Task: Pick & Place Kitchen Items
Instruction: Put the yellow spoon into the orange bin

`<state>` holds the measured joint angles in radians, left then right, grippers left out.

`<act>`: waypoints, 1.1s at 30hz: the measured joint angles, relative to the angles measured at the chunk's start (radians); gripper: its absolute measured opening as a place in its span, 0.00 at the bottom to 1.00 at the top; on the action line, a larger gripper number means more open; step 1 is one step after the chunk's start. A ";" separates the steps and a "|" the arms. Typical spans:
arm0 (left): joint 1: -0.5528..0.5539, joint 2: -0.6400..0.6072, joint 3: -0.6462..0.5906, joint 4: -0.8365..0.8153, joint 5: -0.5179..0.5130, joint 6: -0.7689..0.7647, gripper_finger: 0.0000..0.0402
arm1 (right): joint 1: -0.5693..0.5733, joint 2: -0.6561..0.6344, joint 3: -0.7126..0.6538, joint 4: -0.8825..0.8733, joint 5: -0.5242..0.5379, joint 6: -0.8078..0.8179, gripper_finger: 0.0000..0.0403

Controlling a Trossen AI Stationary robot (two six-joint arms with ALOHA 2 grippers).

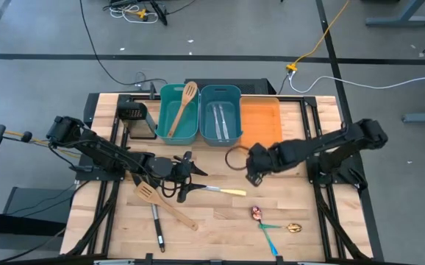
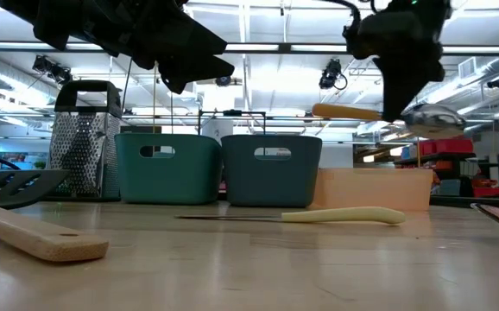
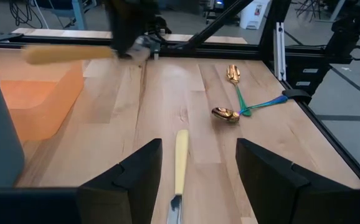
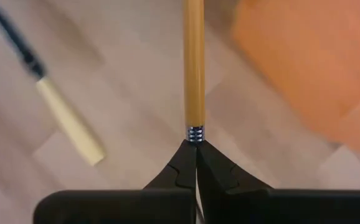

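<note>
Behind the bench, a bright workshop with ceiling lights; no brand, label or legible writing shows on any item. My right claw [image 1: 255,174] hangs above the wood table [image 1: 220,221] beside the orange bin [image 1: 262,124], its fingers [image 4: 183,168] pinched shut on the metal collar of a wood-handled spoon [image 4: 194,62], bowl hanging free in the low view. Judged light and stiff; the grip is end-on, so it may swivel, and a hold nearer mid-handle would steady it. My left claw [image 1: 187,174] hovers with fingers [image 3: 136,180] spread over the yellow-handled knife [image 1: 223,191], which lies flat: thin, rigid, slippery on the blade, best taken at the handle. Two coloured spoons [image 1: 275,222] lie near the front edge; a spatula [image 1: 165,204] and a black turner [image 1: 156,228] lie front left.
</note>
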<state>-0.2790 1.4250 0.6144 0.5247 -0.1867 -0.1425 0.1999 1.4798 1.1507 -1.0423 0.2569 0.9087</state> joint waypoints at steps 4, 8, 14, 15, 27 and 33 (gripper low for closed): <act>0.000 0.000 0.000 0.000 0.000 0.000 0.52 | -0.071 -0.028 0.000 -0.009 0.015 -0.047 0.01; 0.000 0.000 0.000 0.000 0.000 0.000 0.52 | -0.148 -0.053 0.000 -0.029 0.023 -0.083 0.01; 0.000 0.000 0.000 0.000 0.000 0.000 0.52 | -0.294 -0.074 0.000 -0.055 0.049 -0.145 0.01; 0.000 0.000 0.000 0.000 0.000 0.000 0.52 | -0.320 -0.074 0.000 -0.055 0.048 -0.153 0.01; 0.000 0.000 0.000 0.000 0.000 -0.001 0.52 | -0.601 -0.075 -0.028 0.117 -0.002 -0.258 0.01; 0.000 0.000 0.000 0.000 0.000 -0.001 0.52 | -0.702 -0.075 -0.159 0.300 -0.111 -0.288 0.01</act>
<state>-0.2790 1.4250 0.6144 0.5243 -0.1865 -0.1436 -0.5017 1.4052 0.9913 -0.7420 0.1460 0.6203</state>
